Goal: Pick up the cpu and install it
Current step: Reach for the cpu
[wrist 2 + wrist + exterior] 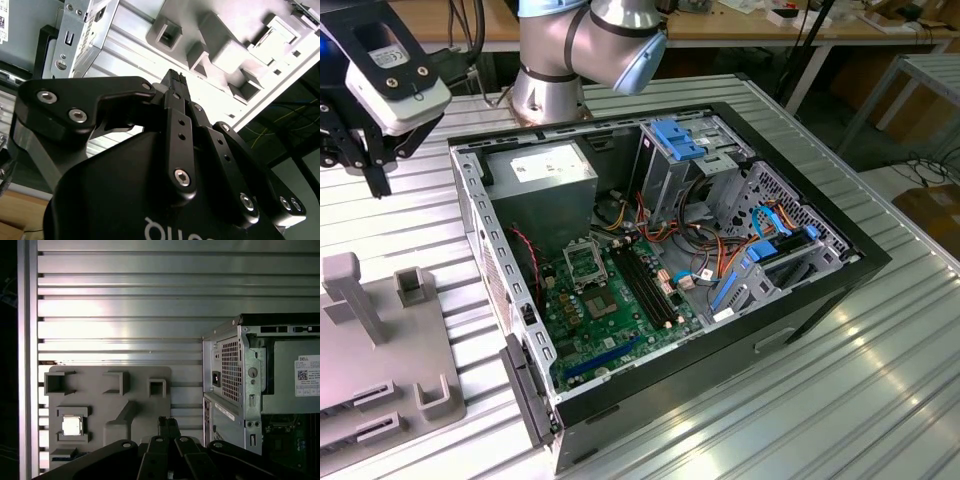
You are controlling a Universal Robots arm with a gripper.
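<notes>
At the exterior view's left, the grey parts holder [380, 370] is set on the ribbed bench [880, 400] and is cut off by the frame. The gripper [378, 180] is held above the bench, clear of the holder. In both wrist views its fingers [173, 80] are seen pressed together with nothing clamped.

In the first wrist view the cpu [71, 426] is seated flat, pale lid up, in a square pocket near the holder's edge away from the computer case [230, 370]. The fingertips are lined up with the holder's case-side edge, so the cpu is judged to lie across the holder, away from the case. Being square, it offers no long axis.

Further right, the socket [582, 262] is seen on the motherboard [620, 310] inside the case. Whether its latch is open cannot be told. The fingertips are in plain view.
</notes>
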